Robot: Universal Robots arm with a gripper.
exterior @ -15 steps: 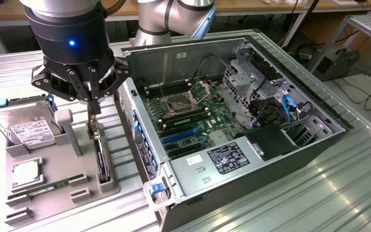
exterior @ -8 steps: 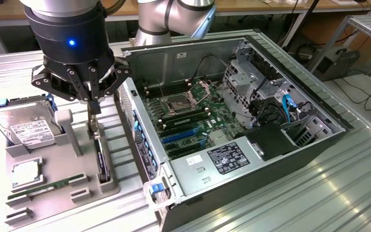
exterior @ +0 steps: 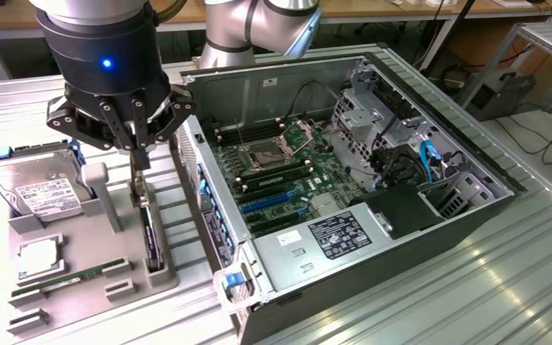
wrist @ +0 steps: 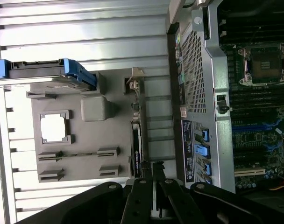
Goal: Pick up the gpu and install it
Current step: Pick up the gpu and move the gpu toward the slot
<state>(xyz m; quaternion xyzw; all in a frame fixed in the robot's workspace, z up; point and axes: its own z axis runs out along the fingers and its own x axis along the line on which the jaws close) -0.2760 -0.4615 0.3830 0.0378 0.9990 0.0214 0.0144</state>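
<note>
The gpu (exterior: 150,233) is a slim black card standing on edge in a slot of the grey holder tray (exterior: 94,248), with its silver bracket (exterior: 140,188) at the far end. My gripper (exterior: 140,162) hangs just above that bracket end, fingers drawn together with nothing between them. In the wrist view the gpu (wrist: 137,140) runs along the grey tray (wrist: 86,140), and my gripper (wrist: 152,170) sits over its near end. The open computer case (exterior: 405,108) lies to the exterior view's right, with blue expansion slots (exterior: 267,203) on its motherboard (exterior: 286,169).
On the tray stand a silver hard drive (exterior: 34,188) in a blue frame, a square processor chip (exterior: 38,257) and a green memory stick (exterior: 70,277). The case's side wall (exterior: 213,215) rises right beside the gpu. A ribbed metal tabletop (exterior: 506,287) surrounds everything.
</note>
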